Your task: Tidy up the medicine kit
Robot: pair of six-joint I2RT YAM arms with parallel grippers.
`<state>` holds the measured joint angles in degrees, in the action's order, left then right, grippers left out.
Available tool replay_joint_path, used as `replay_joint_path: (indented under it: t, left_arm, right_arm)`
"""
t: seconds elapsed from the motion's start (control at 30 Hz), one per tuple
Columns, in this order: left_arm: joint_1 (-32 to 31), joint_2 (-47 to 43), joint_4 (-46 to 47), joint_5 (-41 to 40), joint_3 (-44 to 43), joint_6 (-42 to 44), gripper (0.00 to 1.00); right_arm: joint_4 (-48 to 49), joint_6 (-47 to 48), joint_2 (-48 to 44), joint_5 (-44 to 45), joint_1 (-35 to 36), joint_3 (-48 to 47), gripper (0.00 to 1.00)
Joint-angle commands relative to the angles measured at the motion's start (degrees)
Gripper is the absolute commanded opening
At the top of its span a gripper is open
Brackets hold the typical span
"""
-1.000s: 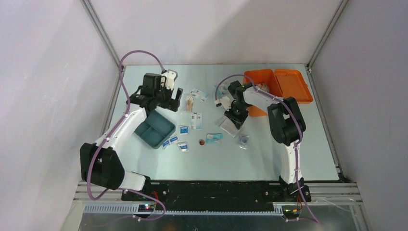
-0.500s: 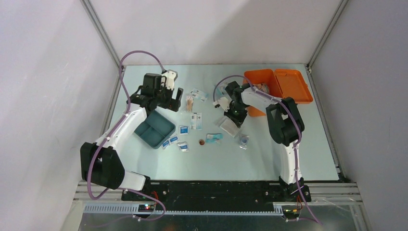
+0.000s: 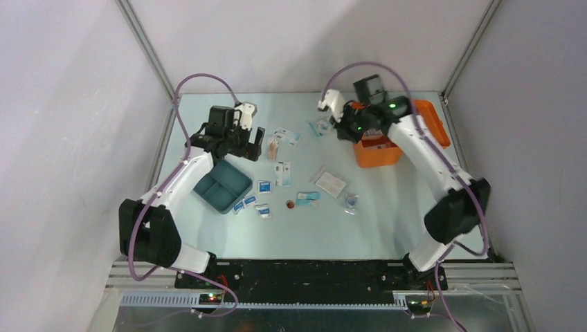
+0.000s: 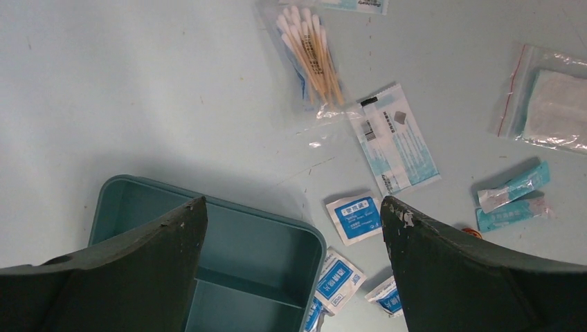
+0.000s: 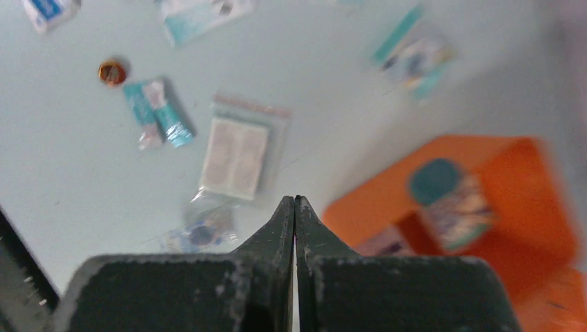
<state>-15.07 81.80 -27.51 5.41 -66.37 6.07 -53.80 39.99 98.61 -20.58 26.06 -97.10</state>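
The medicine kit [image 3: 377, 152] is sitting open at upper right, holding few items (blurred), while cotton swabs [image 4: 311, 52], gauze pouch [image 5: 234, 155], sachets [image 4: 354, 218] and teal tray [image 3: 221, 185] are lying outside it, the left gripper [image 4: 292, 207] hanging spread by the tray, the right gripper [image 5: 295, 200] pressing its fingers together, seemingly empty.

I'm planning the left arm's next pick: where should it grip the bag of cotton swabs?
Across the middle of the swab bag, from straight above. It lies flat on the table with its sticks bundled side by side, so its narrow width likely suits the open left gripper.
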Motion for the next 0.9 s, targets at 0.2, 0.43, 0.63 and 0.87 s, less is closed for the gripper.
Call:
replay_joint_path:
  t: [0.2, 0.43, 0.63, 0.87]
  left_arm:
    - [0.2, 3.2, 2.2, 1.9, -4.5, -3.1, 0.99]
    - [0.2, 1.3, 2.5, 1.3, -2.7, -2.9, 0.99]
    - [0.1, -1.5, 3.3, 0.3, 0.4, -2.1, 0.99]
    - [0.2, -1.8, 3.3, -0.1, 0.5, -1.6, 0.99]
  right_arm:
    - [-6.3, -3.2, 5.1, -1.0, -1.5, -5.2, 0.41]
    - [-5.5, -6.4, 12.0, -1.7, 0.6, -2.3, 0.61]
    - [-4.3, -9.4, 16.7, 4.4, 0.3, 0.8, 0.65]
    - [-2.5, -9.0, 19.4, 9.4, 0.9, 6.7, 0.71]
